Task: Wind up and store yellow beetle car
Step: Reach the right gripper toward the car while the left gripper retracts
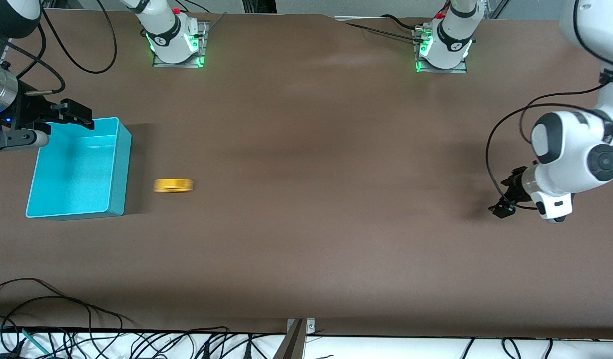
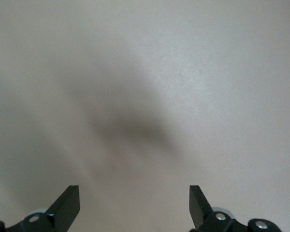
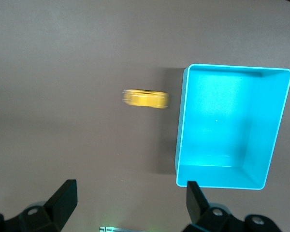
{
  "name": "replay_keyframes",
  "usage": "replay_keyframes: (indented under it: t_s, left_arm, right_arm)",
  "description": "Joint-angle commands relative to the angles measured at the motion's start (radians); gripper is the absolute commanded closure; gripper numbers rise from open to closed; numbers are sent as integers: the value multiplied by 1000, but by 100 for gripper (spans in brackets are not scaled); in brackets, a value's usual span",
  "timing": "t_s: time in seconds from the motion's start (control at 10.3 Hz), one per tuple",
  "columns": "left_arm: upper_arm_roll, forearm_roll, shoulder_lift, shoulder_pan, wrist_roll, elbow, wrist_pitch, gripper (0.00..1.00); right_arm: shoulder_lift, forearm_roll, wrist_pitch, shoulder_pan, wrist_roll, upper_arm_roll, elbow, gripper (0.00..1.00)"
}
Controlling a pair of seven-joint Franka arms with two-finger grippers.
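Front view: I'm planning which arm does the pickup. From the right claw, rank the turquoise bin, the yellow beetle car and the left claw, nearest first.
1. Turquoise bin: the right claw is over its rim.
2. Yellow beetle car: on the table beside the bin, toward the left arm's end.
3. Left claw: open, at the left arm's end of the table.

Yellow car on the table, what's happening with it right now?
Nobody is holding it. The yellow beetle car rolls blurred across the table beside the empty turquoise bin. The right gripper hangs open over the bin's corner. The left gripper waits open over bare table at the left arm's end.
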Motion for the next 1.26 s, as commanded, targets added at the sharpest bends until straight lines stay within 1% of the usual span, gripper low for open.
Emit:
replay_keyframes:
  t_s: [0.0, 0.19, 0.39, 0.48, 0.78, 0.87, 0.97, 1.07, 1.16]
  left_arm:
    - [1, 2, -13, -6, 134, 73, -104, 0]
    - [-25, 2, -13, -6, 201, 132, -170, 0]
    - [-27, 3, -13, -7, 313, 158, -186, 0]
    - [-30, 3, -13, -9, 367, 181, -213, 0]
    - [-43, 14, -13, -9, 497, 254, -319, 0]
    - [-45, 15, -13, -10, 566, 282, -342, 0]
    - [-42, 17, -13, -9, 598, 300, -353, 0]
    - [-40, 17, -13, -7, 606, 328, -370, 0]
    - [-40, 17, -11, -9, 605, 357, -386, 0]
  right_arm:
    - [17, 0, -4, 2, -20, -3, 18, 0]
    - [24, 6, -2, 2, -21, -2, 20, 0]
    - [43, 9, -4, 2, -21, 0, 46, 0]
    - [56, 10, -2, 5, -20, 3, 52, 0]
    - [76, 9, 13, 12, -4, 56, 53, 0]
    - [79, 10, 19, 11, 0, 81, 43, 0]
    - [73, 10, 57, 8, -7, 111, 9, 0]
    - [61, 10, 82, 2, -29, 136, -47, 0]
    - [44, 10, 108, -9, -93, 160, -103, 0]
